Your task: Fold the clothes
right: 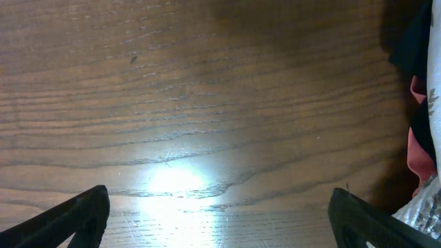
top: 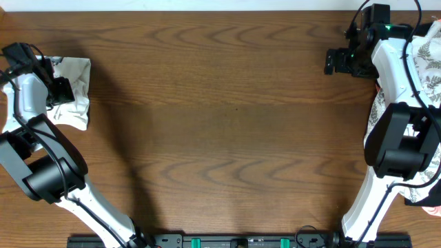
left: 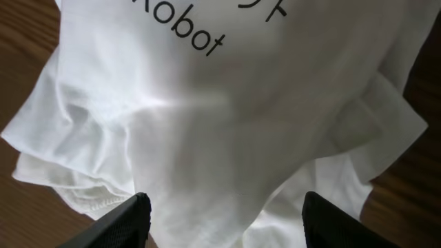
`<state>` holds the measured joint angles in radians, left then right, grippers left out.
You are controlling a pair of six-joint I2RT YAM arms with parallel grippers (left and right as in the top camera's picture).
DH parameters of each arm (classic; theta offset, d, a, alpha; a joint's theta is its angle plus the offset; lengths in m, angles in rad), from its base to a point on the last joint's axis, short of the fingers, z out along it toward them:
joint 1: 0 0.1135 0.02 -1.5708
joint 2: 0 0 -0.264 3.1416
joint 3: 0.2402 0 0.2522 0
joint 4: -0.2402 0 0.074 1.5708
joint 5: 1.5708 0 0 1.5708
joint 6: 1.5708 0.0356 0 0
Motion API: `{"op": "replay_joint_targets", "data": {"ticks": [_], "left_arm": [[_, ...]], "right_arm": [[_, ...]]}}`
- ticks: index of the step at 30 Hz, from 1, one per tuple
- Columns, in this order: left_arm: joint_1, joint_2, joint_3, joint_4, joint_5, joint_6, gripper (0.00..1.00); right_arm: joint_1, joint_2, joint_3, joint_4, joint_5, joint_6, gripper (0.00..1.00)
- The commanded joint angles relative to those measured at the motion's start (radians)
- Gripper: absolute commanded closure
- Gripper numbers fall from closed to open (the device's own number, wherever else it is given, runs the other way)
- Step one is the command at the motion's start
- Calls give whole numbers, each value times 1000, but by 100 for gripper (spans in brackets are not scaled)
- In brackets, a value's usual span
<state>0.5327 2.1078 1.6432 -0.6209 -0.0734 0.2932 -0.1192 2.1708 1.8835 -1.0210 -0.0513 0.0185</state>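
Here the white T-shirt [top: 77,103] is lying crumpled at the left edge of the wooden surface [top: 227,124], and its black "Robot" print is showing in the left wrist view. The left tool [left: 224,207] is hanging right over the shirt with its fingers spread apart, grasping nothing. The right tool [right: 219,203] is also gaping wide, empty, over bare wood at the right side, near a leaf-printed cloth [top: 433,62].

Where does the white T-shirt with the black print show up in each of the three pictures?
Overhead: T-shirt crumpled at the far left edge.
Left wrist: fills most of the frame, black print at top.
Right wrist: not in it.
Shared landmark: the dark wood table, seen in all three.
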Motion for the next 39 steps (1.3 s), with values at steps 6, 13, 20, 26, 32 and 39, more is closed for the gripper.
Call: {"op": "replay_joint_targets", "data": {"ticks": [6, 13, 20, 26, 32, 39], "left_arm": [[1, 24, 2, 1, -20, 140, 31], [1, 29, 2, 0, -21, 154, 51], [1, 95, 1, -10, -17, 168, 37], [0, 98, 5, 0, -18, 166, 66], [-7, 29, 27, -3, -17, 105, 77], [-29, -73, 27, -4, -17, 86, 75]], "right_arm": [[2, -6, -3, 0, 6, 11, 1], [2, -6, -3, 0, 6, 11, 1], [2, -6, -3, 0, 6, 11, 1], [2, -6, -3, 0, 6, 11, 1], [2, -6, -3, 0, 6, 11, 1], [2, -6, -3, 0, 6, 11, 1]]}}
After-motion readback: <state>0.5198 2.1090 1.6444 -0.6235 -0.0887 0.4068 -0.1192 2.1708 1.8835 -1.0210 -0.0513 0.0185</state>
